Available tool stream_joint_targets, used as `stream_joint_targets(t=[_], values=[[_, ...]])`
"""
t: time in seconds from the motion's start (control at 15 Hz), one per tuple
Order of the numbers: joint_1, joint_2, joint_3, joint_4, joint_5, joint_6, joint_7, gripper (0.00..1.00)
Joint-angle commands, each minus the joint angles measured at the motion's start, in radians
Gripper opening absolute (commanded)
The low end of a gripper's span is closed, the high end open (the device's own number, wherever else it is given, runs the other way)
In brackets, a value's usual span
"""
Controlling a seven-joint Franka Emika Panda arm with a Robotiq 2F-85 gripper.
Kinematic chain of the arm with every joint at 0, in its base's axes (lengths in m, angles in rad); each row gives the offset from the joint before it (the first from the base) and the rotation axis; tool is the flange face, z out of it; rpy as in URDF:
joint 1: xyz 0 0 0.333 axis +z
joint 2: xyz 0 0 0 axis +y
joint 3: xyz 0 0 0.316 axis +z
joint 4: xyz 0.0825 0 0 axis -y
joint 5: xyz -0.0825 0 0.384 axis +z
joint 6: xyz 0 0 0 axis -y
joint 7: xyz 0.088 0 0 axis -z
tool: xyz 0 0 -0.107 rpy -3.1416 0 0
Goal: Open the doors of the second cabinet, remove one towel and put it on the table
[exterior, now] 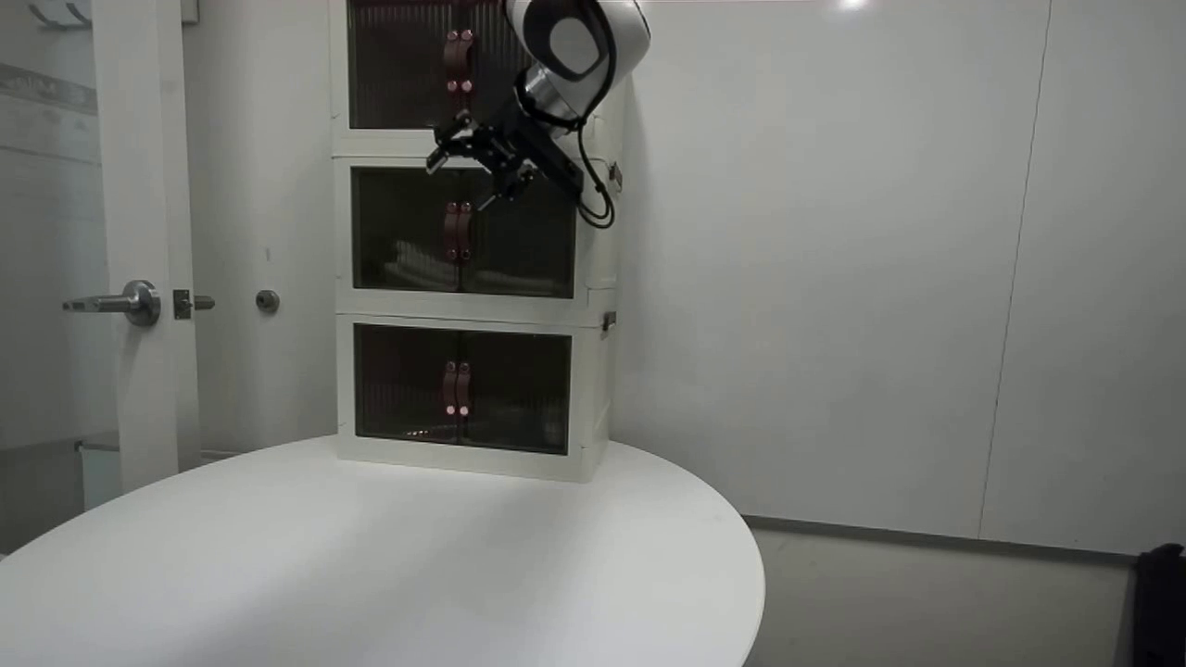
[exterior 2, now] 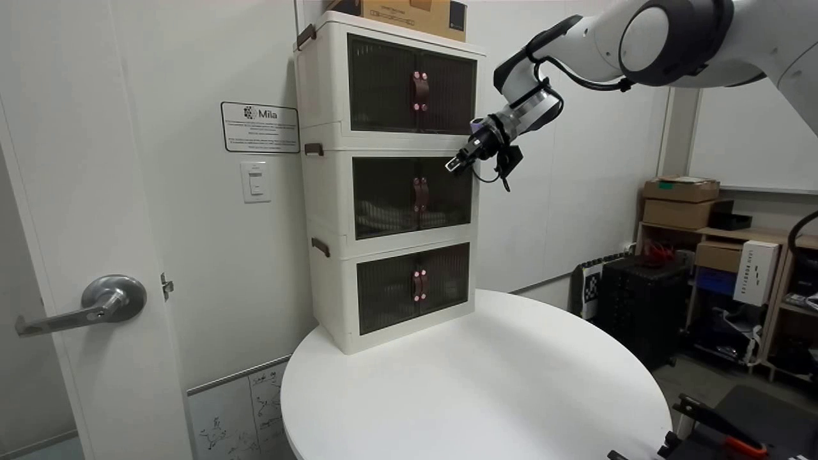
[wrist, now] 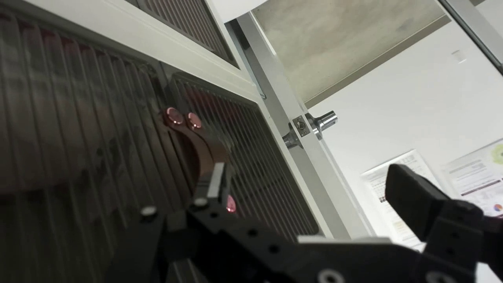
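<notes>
Hanging with jaws spread wide, the gripper holds nothing; near the jaws stand the closed doors of the second cabinet; pale towels show dimly behind these, lower than the jaws; farther below lies the table.

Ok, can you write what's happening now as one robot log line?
gripper: open, in front of doors, touching unclear | middle cabinet: doors shut, pale cloth dimly visible inside | next: probably pull doors open
</notes>
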Motion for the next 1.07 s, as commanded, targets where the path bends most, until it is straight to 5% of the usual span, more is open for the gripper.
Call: stream_joint_targets(t=[0.0,0.47,1.0], values=[[0.001,0.096,0.018,0.141,-0.064,0.011,0.076,1.00],[-0.031,0.188,0.075,0.274,-0.117,0.009,0.102,1.00],[-0.039,0.206,0.121,0.285,-0.029,-0.009,0.120,1.00]])
